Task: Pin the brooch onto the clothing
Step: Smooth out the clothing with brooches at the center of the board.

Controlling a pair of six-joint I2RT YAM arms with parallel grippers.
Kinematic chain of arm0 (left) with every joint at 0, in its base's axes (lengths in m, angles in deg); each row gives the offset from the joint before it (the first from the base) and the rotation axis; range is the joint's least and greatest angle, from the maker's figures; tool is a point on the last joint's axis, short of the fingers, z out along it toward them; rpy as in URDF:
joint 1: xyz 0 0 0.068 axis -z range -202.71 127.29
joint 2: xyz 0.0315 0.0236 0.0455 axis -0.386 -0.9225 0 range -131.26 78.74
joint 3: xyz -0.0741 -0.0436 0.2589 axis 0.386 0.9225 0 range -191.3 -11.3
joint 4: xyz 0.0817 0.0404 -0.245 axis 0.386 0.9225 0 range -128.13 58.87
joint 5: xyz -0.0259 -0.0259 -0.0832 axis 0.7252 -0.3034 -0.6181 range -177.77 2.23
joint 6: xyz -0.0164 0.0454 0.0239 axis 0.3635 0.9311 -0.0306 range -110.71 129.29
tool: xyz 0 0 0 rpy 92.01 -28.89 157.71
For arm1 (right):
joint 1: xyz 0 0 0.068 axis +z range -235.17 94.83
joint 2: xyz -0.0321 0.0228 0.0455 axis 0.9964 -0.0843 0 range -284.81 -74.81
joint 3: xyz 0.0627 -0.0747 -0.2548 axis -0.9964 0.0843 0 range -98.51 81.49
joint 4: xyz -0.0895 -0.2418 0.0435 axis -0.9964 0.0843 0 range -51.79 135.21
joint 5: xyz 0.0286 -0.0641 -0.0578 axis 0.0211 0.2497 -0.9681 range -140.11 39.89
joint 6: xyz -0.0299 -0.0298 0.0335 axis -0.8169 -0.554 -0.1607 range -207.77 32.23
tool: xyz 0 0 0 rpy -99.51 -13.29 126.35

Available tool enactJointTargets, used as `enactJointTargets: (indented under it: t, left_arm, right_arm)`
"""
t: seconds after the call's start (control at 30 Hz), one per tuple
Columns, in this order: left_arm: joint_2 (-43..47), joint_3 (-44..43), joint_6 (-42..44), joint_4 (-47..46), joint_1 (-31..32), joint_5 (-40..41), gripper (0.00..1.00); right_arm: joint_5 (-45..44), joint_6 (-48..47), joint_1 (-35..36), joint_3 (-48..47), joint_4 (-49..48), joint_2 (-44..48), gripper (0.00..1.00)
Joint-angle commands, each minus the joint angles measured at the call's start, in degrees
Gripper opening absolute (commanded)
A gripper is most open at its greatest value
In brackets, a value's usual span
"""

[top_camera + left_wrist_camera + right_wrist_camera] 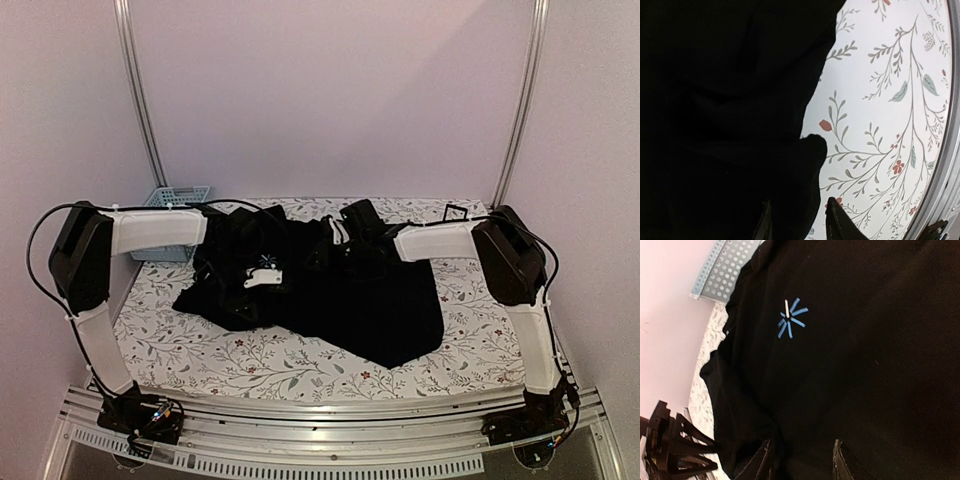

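Up close, the left gripper [799, 212] stands parted and released, straddling the edge of the black shirt [380, 310]. The right gripper [801, 449] is likewise parted, holding nothing, low over the shirt. A blue star emblem [790, 317] sits on the shirt's chest. A floral tablecloth [880, 125] lies beneath the shirt, with a blue basket [722, 270] just off its edge and a black stand [670, 445] on the cloth.

Overhead, the left gripper [797, 227] and right gripper [801, 462] are lost against the black shirt [390, 310]; wrist views cut them off to fingertips.
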Motion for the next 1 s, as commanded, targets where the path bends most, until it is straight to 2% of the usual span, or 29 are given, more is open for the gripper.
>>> enactJointTargets:
  t: [0.0, 0.1, 0.13, 0.33, 0.43, 0.53, 0.67, 0.8, 0.87, 0.97]
  left_arm:
    - [1.6, 0.4, -2.9, 0.3, 3.5, 0.2, 0.37]
    - [1.6, 0.5, -5.3, 1.1, 4.7, -0.6, 0.26]
    - [1.5, 1.0, -6.0, 0.8, 5.2, -0.2, 0.25]
    - [0.8, 4.8, -10.7, -8.1, 7.8, 9.5, 0.33]
    - [-0.2, 5.5, -11.7, -11.6, 9.4, 15.4, 0.36]
    - [-0.9, 7.0, -11.3, -13.3, 10.8, 17.1, 0.37]
    - [-2.0, 10.0, -10.7, -16.6, 11.7, 20.6, 0.35]
    - [-2.4, 12.7, -10.0, -20.8, 11.8, 25.7, 0.35]
    - [-2.5, 13.5, -9.5, -22.1, 11.9, 27.3, 0.3]
    - [-2.6, 14.0, -9.2, -22.8, 11.9, 27.7, 0.1]
  right_arm:
    - [-10.6, -3.1, 0.3, 9.8, 9.1, 10.7, 0.39]
    - [-14.5, -1.5, 0.2, 17.4, 12.1, 17.5, 0.38]
    - [-15.8, -0.9, 0.2, 19.8, 13.3, 19.0, 0.38]
    - [-24.3, 5.7, 0.3, 30.3, 22.9, 28.5, 0.39]
    - [-28.9, 9.3, 0.3, 33.6, 29.3, 30.9, 0.46]
    - [-32.5, 11.9, 0.3, 35.7, 35.7, 31.7, 0.51]
    - [-32.8, 14.7, 0.4, 38.4, 37.6, 32.5, 0.53]
    - [-34.3, 16.8, 0.4, 39.4, 39.9, 34.0, 0.59]
    - [-34.6, 16.8, 0.3, 39.9, 40.2, 34.6, 0.63]
    - [-34.9, 16.8, -0.1, 41.9, 38.9, 35.2, 0.66]
